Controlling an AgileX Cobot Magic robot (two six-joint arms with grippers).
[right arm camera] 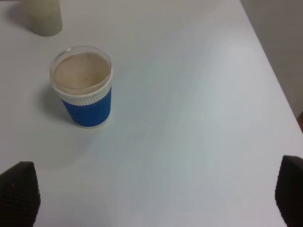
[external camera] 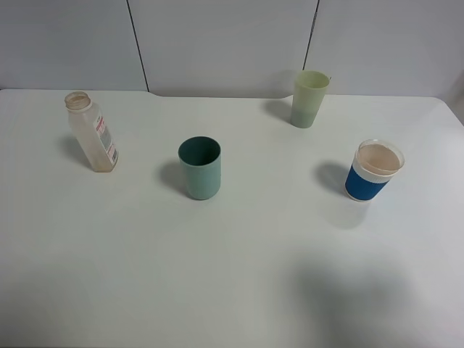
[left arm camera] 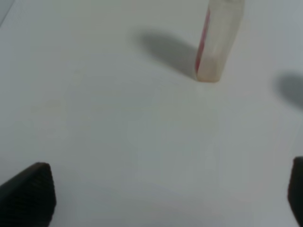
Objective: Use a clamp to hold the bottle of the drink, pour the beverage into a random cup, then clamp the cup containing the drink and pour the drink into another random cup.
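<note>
The clear square-sided bottle with a white and red label stands upright and uncapped at the table's left; its lower part also shows in the left wrist view. I cannot make out the beverage inside it. The teal cup stands upright near the middle of the table. Neither clamp appears in the high view. My left gripper is open, well short of the bottle, with only bare table between its fingertips. My right gripper is open too, with nothing in it, short of the blue-banded cup.
A pale yellow-green cup stands at the back right, its base also in the right wrist view. The blue-banded white cup stands at the right. The white table ends near the right.
</note>
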